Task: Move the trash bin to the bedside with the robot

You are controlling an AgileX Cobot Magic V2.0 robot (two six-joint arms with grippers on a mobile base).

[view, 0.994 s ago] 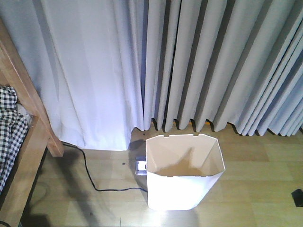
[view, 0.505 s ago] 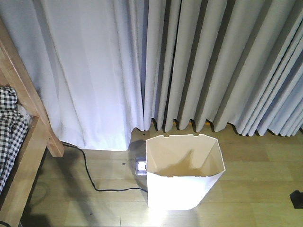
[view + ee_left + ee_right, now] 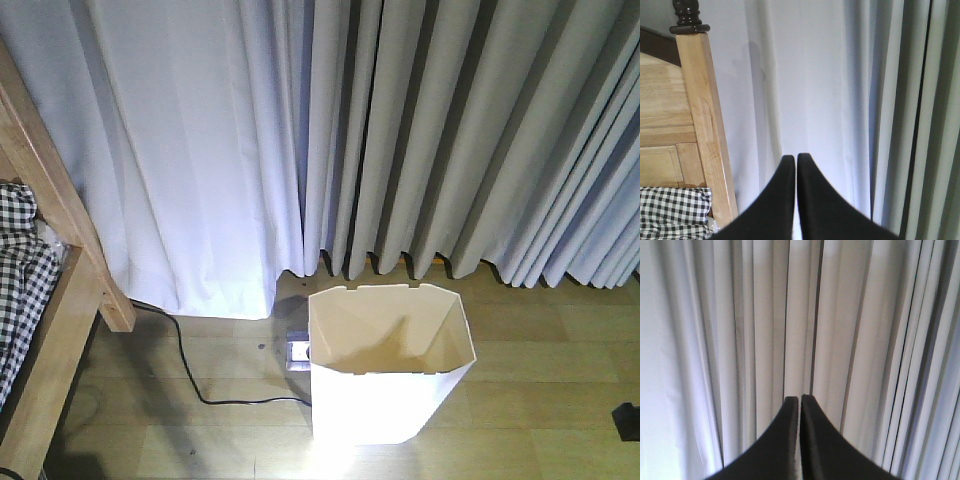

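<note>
On the wooden floor before the grey curtains, the white octagon-rimmed plastic trash bin (image 3: 388, 362) stands well apart from the wooden-framed checkered bed (image 3: 45, 300), ungrasped, since left tool (image 3: 795, 159) and right tool (image 3: 799, 400) are clenched empty.

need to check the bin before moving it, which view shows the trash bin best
The exterior front-facing view: the whole trash bin stands upright on the wood floor before the curtains, its open rim and inside visible. The left wrist view shows only the bed frame and curtain; the right wrist view shows only curtain. Neither shows the bin.
</note>
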